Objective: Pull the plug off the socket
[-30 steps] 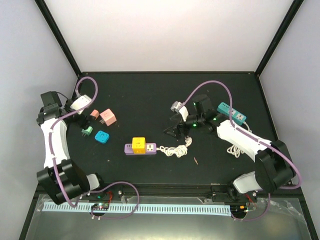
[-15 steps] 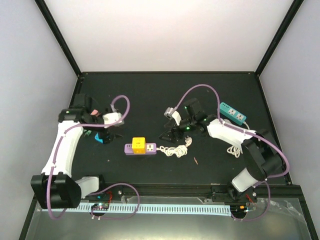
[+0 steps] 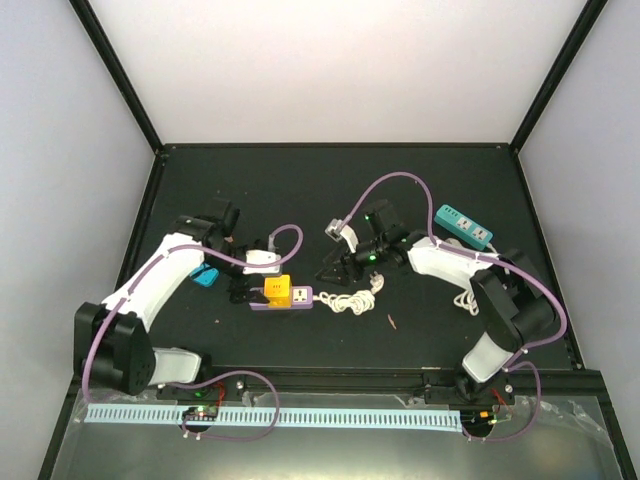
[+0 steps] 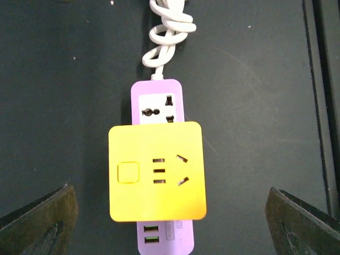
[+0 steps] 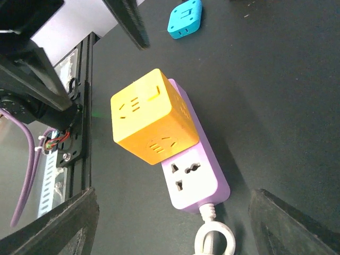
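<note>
L hand [image 3: 246, 291] wide over yellow plug [image 4: 156, 170], set to grip | R hand [image 3: 332, 268] wide nr purple strip [image 4: 158, 98], prob. to brace

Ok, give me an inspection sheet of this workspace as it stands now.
Surface: black table, one small scrap near the front.
Job's things: yellow plug seated in the purple strip.
Clutter: blue adapter on the left, teal strip on the right.
Claws: left claw open, fingers either side of the plug, apart from it; right claw open, near the cord end, empty.
Cables: white cord knotted beside the purple strip; arm cables looping free.
Surroundings: white walls, black frame.
</note>
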